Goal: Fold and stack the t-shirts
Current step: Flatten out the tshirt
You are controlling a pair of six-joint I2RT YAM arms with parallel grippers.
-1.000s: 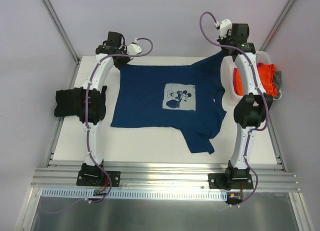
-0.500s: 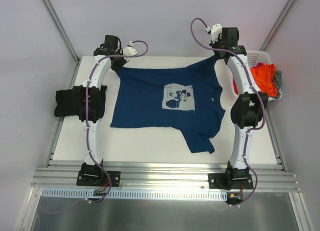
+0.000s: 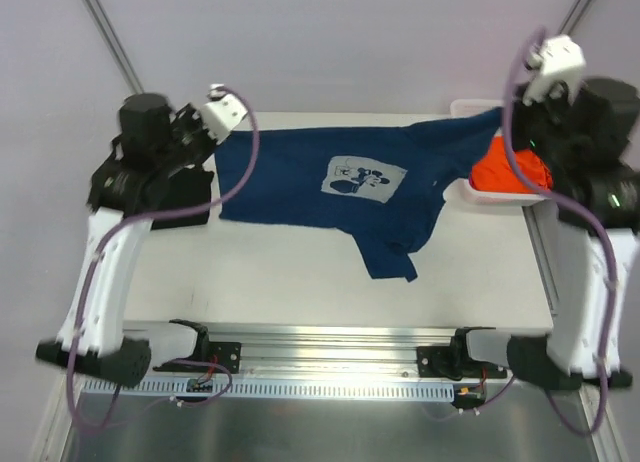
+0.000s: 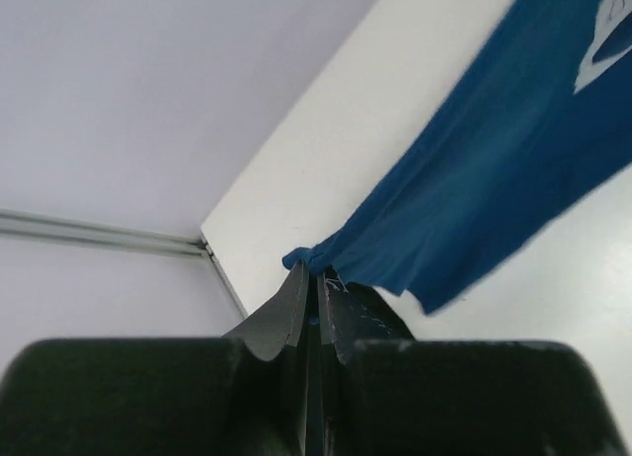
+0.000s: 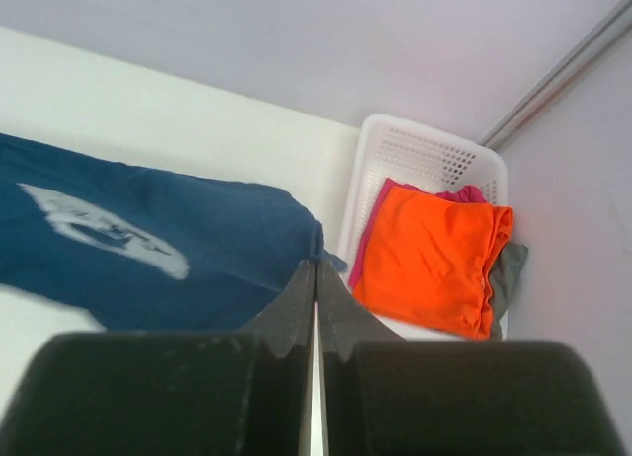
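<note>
I hold the navy shirt above the table, its far edge strung side to side between both arms. The left gripper is clamped on one bunched corner. The right gripper is pinched closed on the other, just beside the basket with the orange shirt. The body drapes toward me, print up, so I judge the lay-down goes nearward.

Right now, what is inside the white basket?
In the white basket an orange shirt lies on top of a pink shirt, with a grey shirt beside it. Anything deeper is covered.
</note>
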